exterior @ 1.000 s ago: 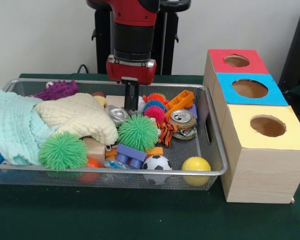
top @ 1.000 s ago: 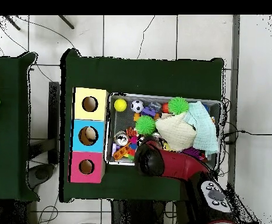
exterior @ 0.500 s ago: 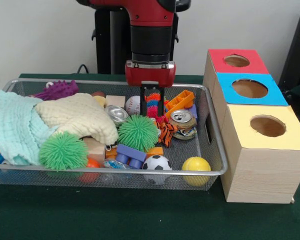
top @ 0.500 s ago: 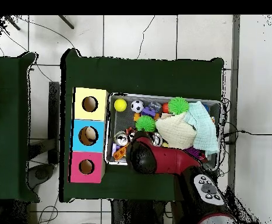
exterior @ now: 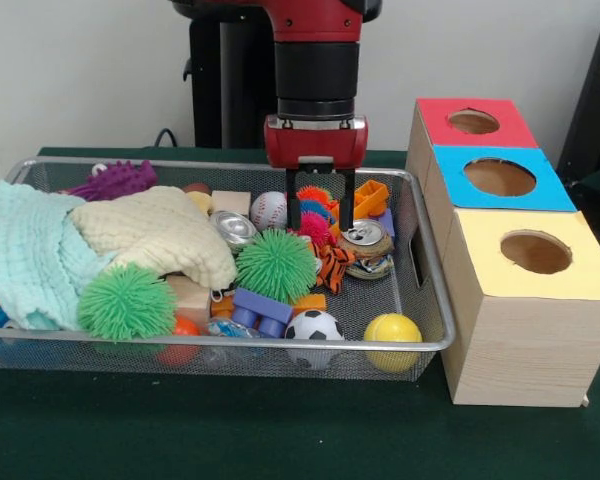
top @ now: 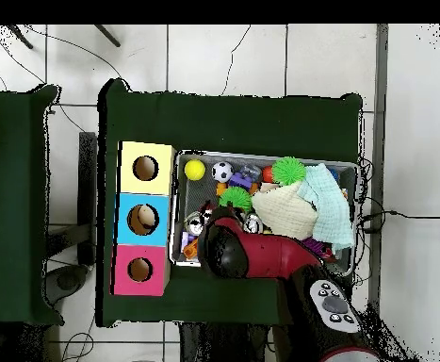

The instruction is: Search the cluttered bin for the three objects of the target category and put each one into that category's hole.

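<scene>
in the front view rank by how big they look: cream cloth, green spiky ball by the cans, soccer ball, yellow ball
1. cream cloth
2. green spiky ball
3. soccer ball and yellow ball: about alike, not ranked.

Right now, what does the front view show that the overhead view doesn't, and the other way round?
Only the front view shows the gripper, fingers spread open, over the multicoloured spiky ball, beside the can and the baseball; in the overhead view the arm covers that spot. Only the overhead view looks down into the blue box's hole, where something pale lies. Both show the wire bin, the yellow ball, the soccer ball, the cloths and the three boxes.
</scene>
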Motion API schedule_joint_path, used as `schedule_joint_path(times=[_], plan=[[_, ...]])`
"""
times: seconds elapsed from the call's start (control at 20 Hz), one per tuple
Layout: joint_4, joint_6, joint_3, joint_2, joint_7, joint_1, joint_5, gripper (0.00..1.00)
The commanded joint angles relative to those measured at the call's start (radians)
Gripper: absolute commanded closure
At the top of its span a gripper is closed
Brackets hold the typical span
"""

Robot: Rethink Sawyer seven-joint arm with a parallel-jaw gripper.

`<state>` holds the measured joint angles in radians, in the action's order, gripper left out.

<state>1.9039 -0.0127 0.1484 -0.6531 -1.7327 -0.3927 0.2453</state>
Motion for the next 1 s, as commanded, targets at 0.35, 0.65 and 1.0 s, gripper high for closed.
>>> schedule_joint_path(times=[0.35, 0.65, 1.0], plan=[[-0.047, -0.092, -0.001, -0.034, -0.064, 0.045, 0.024, 0.00], [-0.104, -0.258, 0.057, -0.087, 0.057, -0.012, 0.039, 0.00], [-0.196, -0.486, 0.131, -0.143, 0.199, -0.082, 0.057, 0.00]])
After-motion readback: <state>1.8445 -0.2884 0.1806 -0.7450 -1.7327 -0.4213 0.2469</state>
